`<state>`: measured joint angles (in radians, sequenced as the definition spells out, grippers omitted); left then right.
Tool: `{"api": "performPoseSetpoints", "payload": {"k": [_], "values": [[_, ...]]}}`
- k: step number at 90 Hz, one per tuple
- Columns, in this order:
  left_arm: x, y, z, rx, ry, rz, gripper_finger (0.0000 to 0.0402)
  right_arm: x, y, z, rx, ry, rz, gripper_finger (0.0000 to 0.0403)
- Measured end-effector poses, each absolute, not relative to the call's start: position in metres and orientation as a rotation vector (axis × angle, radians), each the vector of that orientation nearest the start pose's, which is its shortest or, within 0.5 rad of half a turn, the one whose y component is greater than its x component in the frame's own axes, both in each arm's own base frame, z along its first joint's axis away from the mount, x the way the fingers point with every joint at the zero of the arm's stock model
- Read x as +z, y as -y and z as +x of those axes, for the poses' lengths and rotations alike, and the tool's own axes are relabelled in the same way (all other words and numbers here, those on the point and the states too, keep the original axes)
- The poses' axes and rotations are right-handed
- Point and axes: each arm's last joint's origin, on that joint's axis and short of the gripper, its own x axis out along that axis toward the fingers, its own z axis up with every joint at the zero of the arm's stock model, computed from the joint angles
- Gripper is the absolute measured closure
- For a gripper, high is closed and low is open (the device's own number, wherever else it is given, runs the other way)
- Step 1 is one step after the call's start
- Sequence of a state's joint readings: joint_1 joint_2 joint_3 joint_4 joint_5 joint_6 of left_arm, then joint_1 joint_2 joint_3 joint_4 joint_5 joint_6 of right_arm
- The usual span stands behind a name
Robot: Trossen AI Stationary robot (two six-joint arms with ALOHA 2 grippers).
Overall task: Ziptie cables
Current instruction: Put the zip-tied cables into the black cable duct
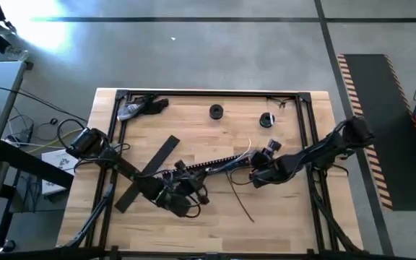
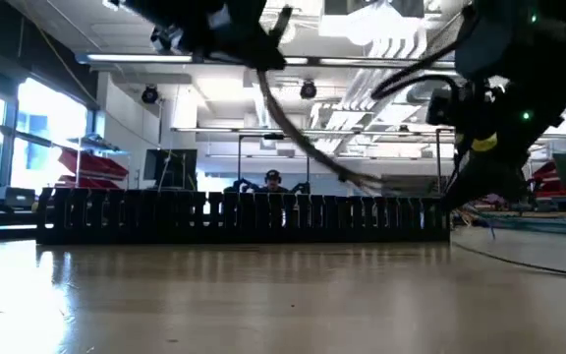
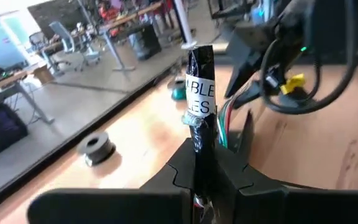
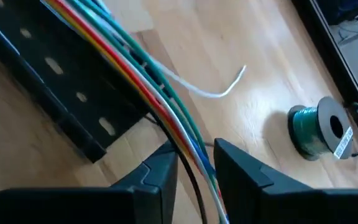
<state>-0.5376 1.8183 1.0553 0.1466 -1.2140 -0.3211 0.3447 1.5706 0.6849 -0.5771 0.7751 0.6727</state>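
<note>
— Cables (image 4: 146,81), thin coloured wires, run beside the black slotted channel (image 4: 55,87) at mid-table. Light and floppy, I'd judge; they'll splay.

— Where to hold?

— At the taped, labelled end (image 3: 199,106), where the left gripper (image 3: 205,180) is clamped. The right gripper (image 4: 194,168) straddles the far end, fingers slightly parted, wires passing between.

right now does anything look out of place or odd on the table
One white wire has strayed from the cables and curls alone over the wood beside the black channel. The rest run together between the right gripper's fingers. The left gripper holds the taped, labelled end.
</note>
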Motion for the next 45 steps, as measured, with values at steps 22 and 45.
{"api": "performPoseSetpoints", "payload": {"k": [22,45], "values": [[0.182,0.168,0.322,0.694,-0.327,0.189,0.0396,0.122,-0.059,0.223,-0.722,-1.08,-0.228,0.0316],[0.183,0.181,0.315,0.659,-0.325,0.185,0.0396,0.122,-0.06,0.203,-0.77,-1.209,-0.262,0.0316]]}}
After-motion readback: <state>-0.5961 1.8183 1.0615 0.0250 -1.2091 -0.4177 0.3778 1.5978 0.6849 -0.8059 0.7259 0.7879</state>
